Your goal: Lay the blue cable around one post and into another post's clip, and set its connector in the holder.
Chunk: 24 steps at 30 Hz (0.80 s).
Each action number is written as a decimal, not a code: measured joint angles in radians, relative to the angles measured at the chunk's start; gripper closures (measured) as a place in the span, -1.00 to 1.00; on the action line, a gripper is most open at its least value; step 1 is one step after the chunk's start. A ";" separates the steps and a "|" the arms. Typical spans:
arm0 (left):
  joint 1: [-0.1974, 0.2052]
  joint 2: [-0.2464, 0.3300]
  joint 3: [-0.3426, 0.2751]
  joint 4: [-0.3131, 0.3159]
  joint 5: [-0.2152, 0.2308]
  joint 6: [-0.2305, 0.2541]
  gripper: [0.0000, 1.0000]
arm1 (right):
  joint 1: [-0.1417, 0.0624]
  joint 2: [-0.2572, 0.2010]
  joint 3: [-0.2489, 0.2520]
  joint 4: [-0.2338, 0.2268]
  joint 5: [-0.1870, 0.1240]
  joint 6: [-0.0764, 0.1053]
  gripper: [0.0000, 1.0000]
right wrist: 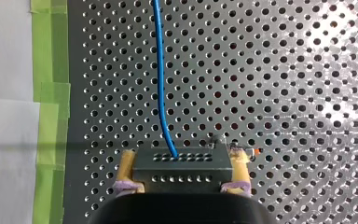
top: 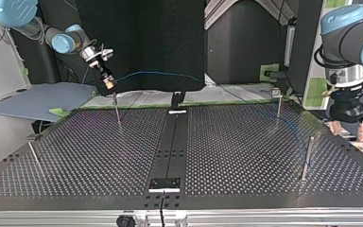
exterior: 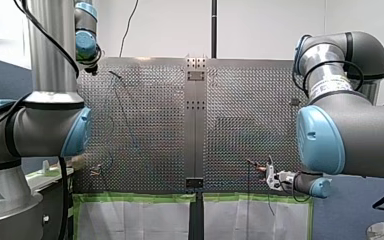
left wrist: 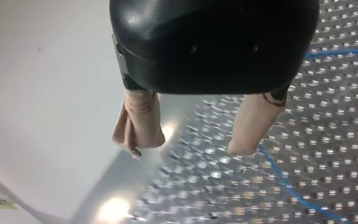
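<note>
A wide perforated metal table (top: 246, 156) fills the room, and two robot arms reach over it from opposite sides. In the top view, my right gripper (top: 106, 81) hangs above the table's far edge at the left. Its fingers are clamped on a dark block, the connector (right wrist: 182, 167), one finger on each side. The blue cable (right wrist: 160, 84) leaves the face of that block and runs straight ahead over the holes.

Seen from across the table, the cable sags through the air towards the right. It then lies on the surface in a curve near two thin upright posts, one far (top: 278, 100) and one nearer (top: 306, 158). I cannot tell whether it touches either.

My left gripper (left wrist: 189, 147) hovers off the right edge, its beige pads (left wrist: 140, 121) apart with nothing between them.

The step in hand looks like routing, with the connector carried and not yet seated. The next move probably calls for drawing the cable snug around a post without tugging the block loose. I cannot make out which fitting is the holder.
</note>
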<state>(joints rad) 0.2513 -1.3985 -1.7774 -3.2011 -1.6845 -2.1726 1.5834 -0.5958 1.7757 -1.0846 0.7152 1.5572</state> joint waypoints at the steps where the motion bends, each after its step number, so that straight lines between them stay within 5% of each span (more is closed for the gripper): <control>1: 0.000 0.007 0.003 -0.007 -0.007 0.007 -1.00 | 0.000 0.000 0.000 0.000 0.000 0.000 1.00; 8: -0.003 0.047 0.028 -0.066 -0.036 0.066 -1.00 | 0.000 0.002 0.000 -0.001 0.000 0.000 1.00; 24: -0.050 0.057 0.083 -0.084 0.096 0.207 -1.00 | -0.002 0.004 -0.002 0.000 0.023 0.005 1.00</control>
<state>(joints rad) 0.2011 -1.3415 -1.6949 -3.2850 -1.5889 -1.9655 1.5812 -0.5919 1.7737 -1.0847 0.7386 1.5623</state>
